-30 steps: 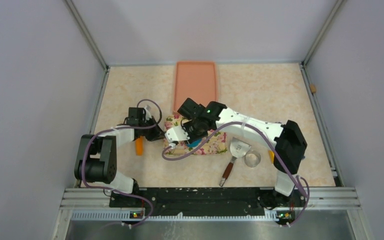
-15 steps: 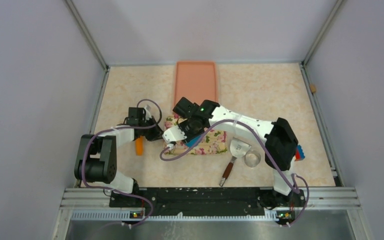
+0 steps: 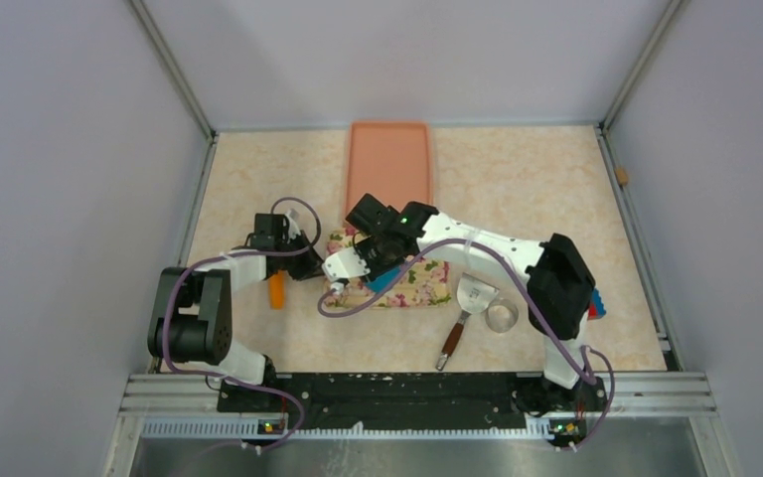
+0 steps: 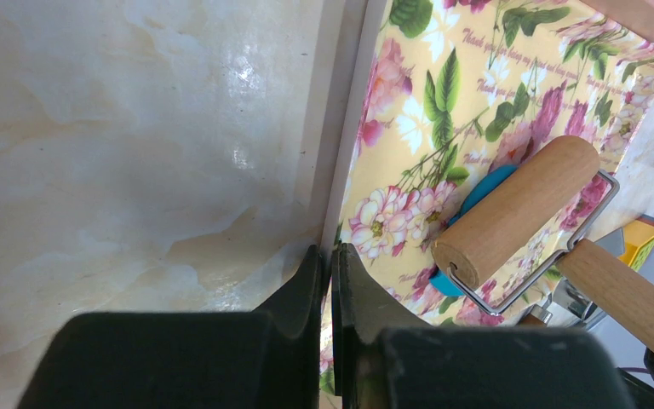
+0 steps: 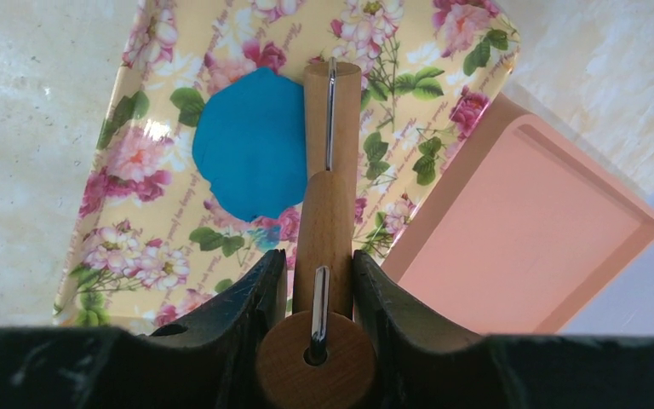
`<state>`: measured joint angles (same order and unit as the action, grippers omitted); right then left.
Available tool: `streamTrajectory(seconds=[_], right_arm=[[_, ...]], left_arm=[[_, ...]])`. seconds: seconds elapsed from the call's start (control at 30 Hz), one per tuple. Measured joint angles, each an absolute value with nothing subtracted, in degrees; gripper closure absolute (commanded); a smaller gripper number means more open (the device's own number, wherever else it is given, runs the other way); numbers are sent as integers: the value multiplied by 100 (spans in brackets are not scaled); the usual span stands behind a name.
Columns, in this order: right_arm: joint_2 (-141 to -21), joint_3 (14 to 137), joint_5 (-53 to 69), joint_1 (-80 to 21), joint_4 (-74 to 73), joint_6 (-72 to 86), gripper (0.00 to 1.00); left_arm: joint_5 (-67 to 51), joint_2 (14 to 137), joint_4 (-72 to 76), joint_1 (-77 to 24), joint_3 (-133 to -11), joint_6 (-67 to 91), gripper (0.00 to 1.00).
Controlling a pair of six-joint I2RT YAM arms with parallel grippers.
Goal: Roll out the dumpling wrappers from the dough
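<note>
dough [image 5: 251, 145] on mat [image 5: 136, 247], roller [image 5: 330, 119] on its edge, tray [image 5: 528, 230] behind, spatula [image 3: 475, 291] right

Repeated purple cursive on the floral mat [image 4: 477, 85]: "Thank you" legible, the rest too small.

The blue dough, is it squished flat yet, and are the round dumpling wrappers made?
Done: the dough is pressed into a thin, uneven sheet on the flowery mat. In hand: the right gripper holds the wooden roller over the sheet's edge, while the left gripper pinches the mat's edge. Left: no neat round wrappers show yet, and the ring cutter lies untouched beside the spatula.
</note>
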<state>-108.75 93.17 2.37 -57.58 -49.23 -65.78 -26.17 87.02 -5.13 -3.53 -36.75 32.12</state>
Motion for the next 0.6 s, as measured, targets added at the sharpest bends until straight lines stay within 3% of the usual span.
streamTrajectory(seconds=[0.6], right_arm=[[-10921, 8971, -637, -5658, -3695, -5577, 100]], left_arm=[[-2613, 8702, -491, -320, -3675, 3212, 100]])
